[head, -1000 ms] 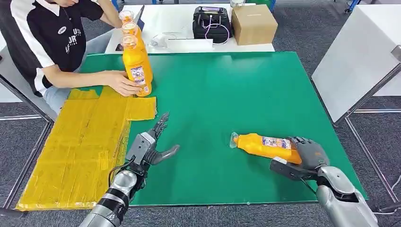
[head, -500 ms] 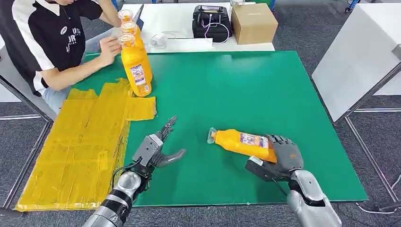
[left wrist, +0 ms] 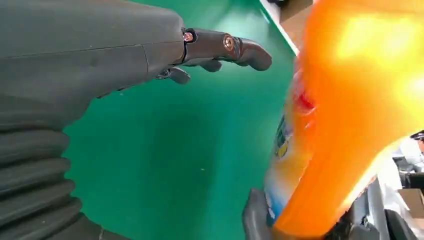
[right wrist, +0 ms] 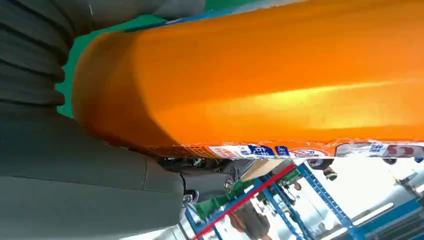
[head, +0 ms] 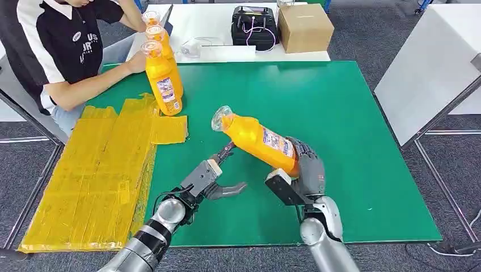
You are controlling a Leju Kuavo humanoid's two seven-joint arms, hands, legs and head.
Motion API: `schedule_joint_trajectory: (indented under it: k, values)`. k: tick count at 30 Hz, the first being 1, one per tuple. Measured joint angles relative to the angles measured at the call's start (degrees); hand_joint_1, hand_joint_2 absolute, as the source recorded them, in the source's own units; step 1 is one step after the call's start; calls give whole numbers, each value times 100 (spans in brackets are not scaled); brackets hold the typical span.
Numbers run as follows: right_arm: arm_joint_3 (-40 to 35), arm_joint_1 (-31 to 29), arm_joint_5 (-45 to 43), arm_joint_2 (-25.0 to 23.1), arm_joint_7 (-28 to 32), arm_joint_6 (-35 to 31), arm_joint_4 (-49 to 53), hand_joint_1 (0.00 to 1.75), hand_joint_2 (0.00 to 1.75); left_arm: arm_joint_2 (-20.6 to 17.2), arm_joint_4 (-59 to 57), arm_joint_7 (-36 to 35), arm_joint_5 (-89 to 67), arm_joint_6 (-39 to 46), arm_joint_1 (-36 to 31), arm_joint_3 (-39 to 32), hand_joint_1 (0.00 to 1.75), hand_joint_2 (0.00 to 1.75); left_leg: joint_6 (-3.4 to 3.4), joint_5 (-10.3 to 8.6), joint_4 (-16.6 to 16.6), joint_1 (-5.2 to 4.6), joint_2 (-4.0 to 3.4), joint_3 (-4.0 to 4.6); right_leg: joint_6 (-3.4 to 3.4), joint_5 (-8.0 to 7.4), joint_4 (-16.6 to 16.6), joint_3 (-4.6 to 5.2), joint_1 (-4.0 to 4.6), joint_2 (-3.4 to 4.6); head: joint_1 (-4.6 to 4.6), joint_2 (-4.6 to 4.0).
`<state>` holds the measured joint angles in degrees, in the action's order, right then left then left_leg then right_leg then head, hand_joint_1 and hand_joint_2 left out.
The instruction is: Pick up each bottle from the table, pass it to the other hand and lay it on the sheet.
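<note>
The right hand (head: 303,173) gripped an orange bottle (head: 258,140) around its base end, fingers (head: 306,153) wrapped on the lower body, and held it clear above the green worktop (head: 351,124). The bottle's long axis was tilted, with the clear cap pointing toward ten o'clock and the base toward four o'clock at the palm. The left hand (head: 212,177) held nothing, its fingers spread apart, just beside the bottle at its seven o'clock. The yellow sheet (head: 96,175) lay at the worktop's nine o'clock side. Three more orange bottles (head: 161,73) stood upright in a row at about eleven o'clock, near a seated person's arm (head: 96,85).
</note>
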<state>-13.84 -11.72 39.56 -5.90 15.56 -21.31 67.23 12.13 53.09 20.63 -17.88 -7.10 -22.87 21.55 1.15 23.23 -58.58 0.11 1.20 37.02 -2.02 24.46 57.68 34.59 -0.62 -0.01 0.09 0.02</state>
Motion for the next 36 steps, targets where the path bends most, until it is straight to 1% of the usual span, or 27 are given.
schedule_joint_trajectory:
  k: [6,11,17,20,26,36]
  values:
    - [31,-98,-315,-315,159,44,-216,175,175,4,-109,-7,127,-5,-92,127,0,175,0,0,0,0,1,3,0,0,0,1,0,0,0,0]
    - [13,-214,-954,-627,583,817,-568,175,175,24,-205,-15,240,-79,-232,205,0,175,-1,0,0,1,-1,3,0,0,0,4,2,0,-2,0]
    - [-295,-312,-1075,-914,767,1219,-1141,175,175,24,-308,-107,645,-136,-344,195,0,175,-2,-1,1,4,-2,3,1,1,2,4,7,0,0,0]
    - [-540,-332,-1066,-1036,800,1241,-1445,175,175,20,-361,-138,844,-206,-367,164,0,175,-2,-1,1,4,2,5,2,1,2,8,4,-1,-4,0]
    - [-796,-525,-1064,-1108,795,1263,-1862,175,175,17,-417,-258,1589,-418,-336,-72,0,175,-2,-1,0,3,-5,8,2,1,1,13,1,2,0,0]
    - [-984,-740,-1112,-1125,791,1261,-2247,175,175,-7,-417,-310,1932,-446,-293,-251,0,175,-2,-2,0,3,-4,9,1,0,1,14,1,2,0,0]
